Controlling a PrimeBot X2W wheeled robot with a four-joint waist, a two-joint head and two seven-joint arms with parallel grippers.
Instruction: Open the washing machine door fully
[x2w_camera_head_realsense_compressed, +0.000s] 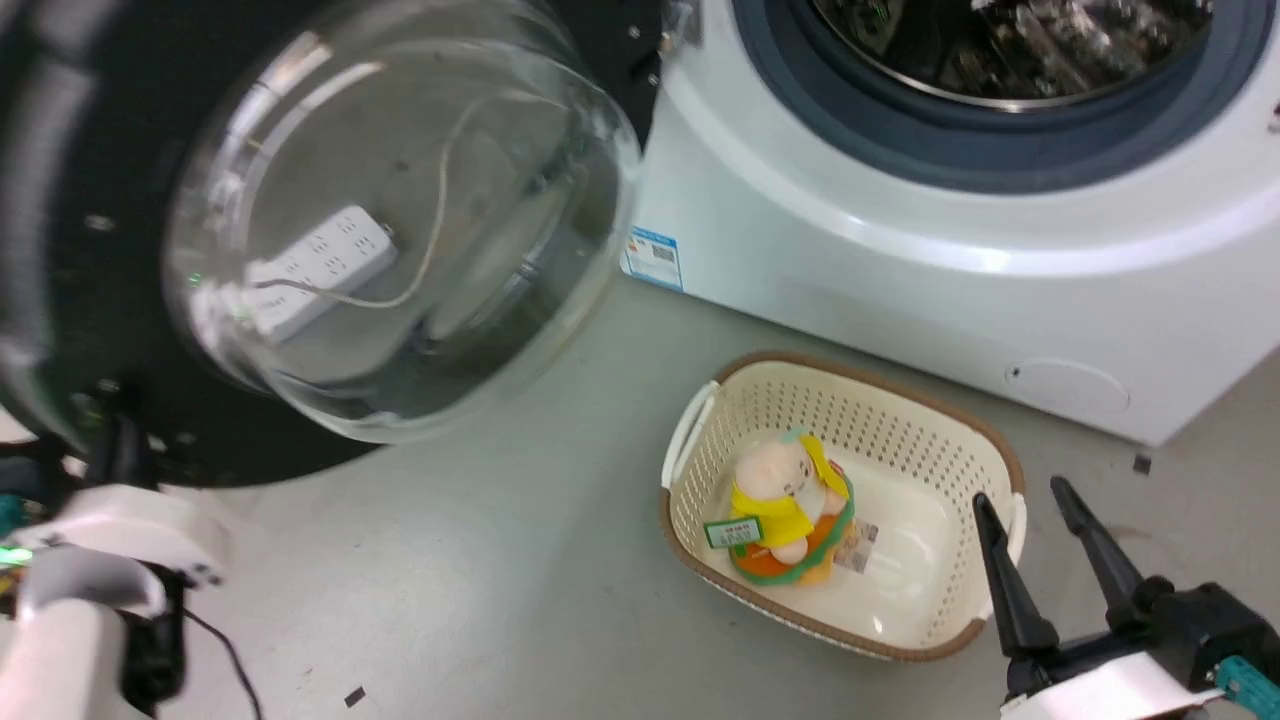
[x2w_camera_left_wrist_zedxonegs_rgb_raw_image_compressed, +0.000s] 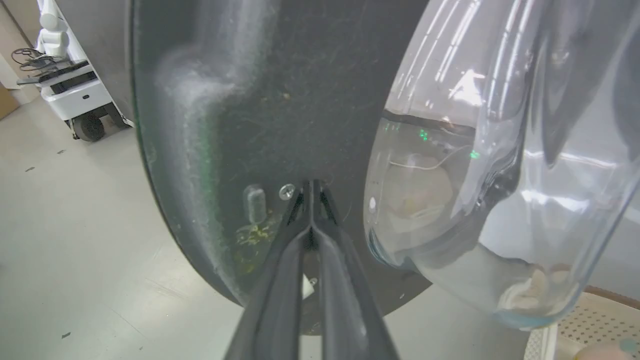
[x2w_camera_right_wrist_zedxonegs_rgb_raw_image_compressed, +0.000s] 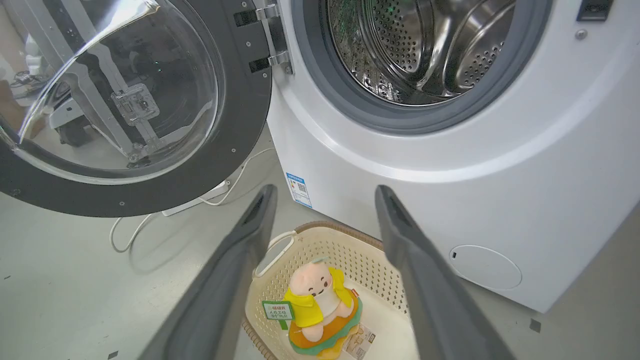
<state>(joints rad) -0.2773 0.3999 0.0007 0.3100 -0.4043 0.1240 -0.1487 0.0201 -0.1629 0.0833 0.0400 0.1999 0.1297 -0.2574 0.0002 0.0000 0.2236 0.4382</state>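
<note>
Left hand (x2w_camera_left_wrist_zedxonegs_rgb_raw_image_compressed: 311, 189) together against washing machine door (x2w_camera_left_wrist_zedxonegs_rgb_raw_image_compressed: 260, 90), right hand (x2w_camera_head_realsense_compressed: 1020, 495) apart, grey floor (x2w_camera_head_realsense_compressed: 450, 580)

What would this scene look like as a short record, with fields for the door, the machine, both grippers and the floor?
door: washing machine door stands open, turned well away from the opening
machine: washing machine, steel drum exposed
left arm: left gripper shut, tips at the door's dark inner face, beside the glass bowl
right arm: right gripper open, holding nothing
floor: cream basket in front of the machine, plush toy inside; white power strip seen through the door glass
</note>
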